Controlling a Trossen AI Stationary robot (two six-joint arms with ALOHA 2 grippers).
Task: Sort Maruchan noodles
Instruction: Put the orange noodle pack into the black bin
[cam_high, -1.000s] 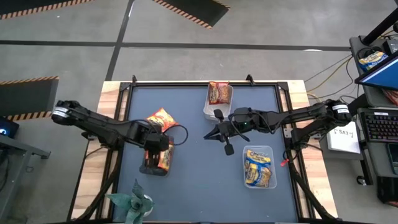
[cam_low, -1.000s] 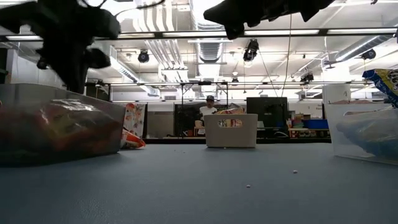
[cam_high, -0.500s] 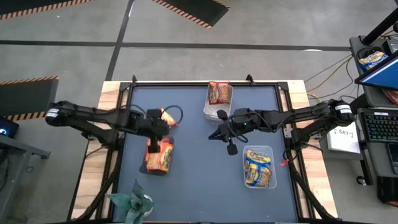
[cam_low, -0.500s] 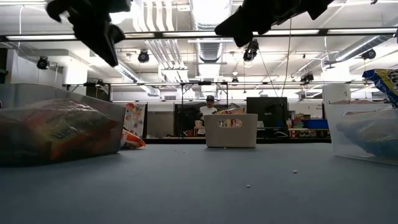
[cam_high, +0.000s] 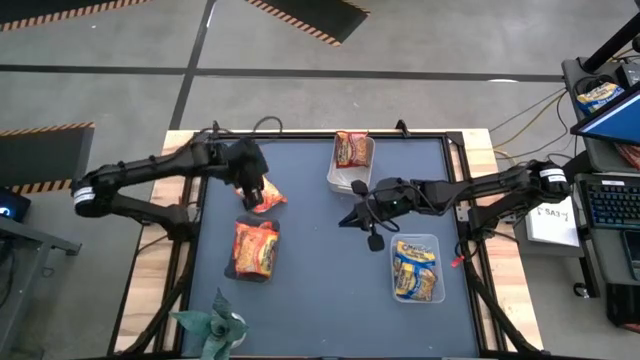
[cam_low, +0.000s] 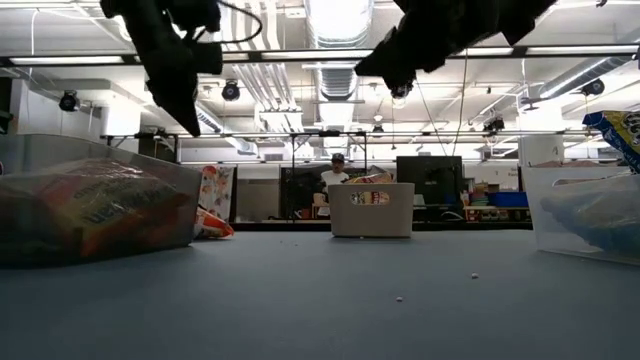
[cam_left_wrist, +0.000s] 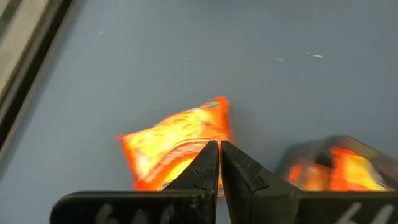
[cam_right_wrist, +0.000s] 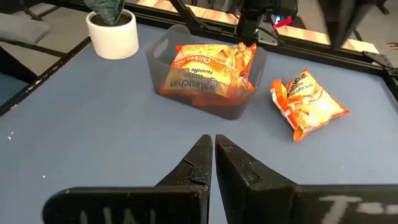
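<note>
**High view: loose orange packet under the left gripper**

High view showed me the left gripper (cam_high: 252, 190) hanging over a loose orange packet (cam_high: 265, 196) on the grey table (cam_high: 310, 290), at the table's left side. That packet lay flat, its long axis running diagonally, one end toward the table's far left corner and the other toward the near middle. My left wrist camera had the fingers (cam_left_wrist: 208, 163) pressed together with nothing between them, the tips well above the packet (cam_left_wrist: 177, 146).

Nearer the front edge sat a clear tub (cam_high: 254, 250) holding orange packets, long axis running front to back. A second tub (cam_high: 350, 157) with a dark red noodle packet stood at the far middle, and a third tub (cam_high: 416, 268) with blue-and-yellow packets sat on the right.

The right gripper (cam_high: 372, 212) hovered mid-table between those two tubs, clenched empty in its own wrist view (cam_right_wrist: 213, 149).

From the low view I only saw both arms as dark shapes cut off at the top; the near tub (cam_low: 95, 205) was blurred and its print unreadable. A white pot (cam_high: 222, 330) with a plant stood at the front edge.
</note>
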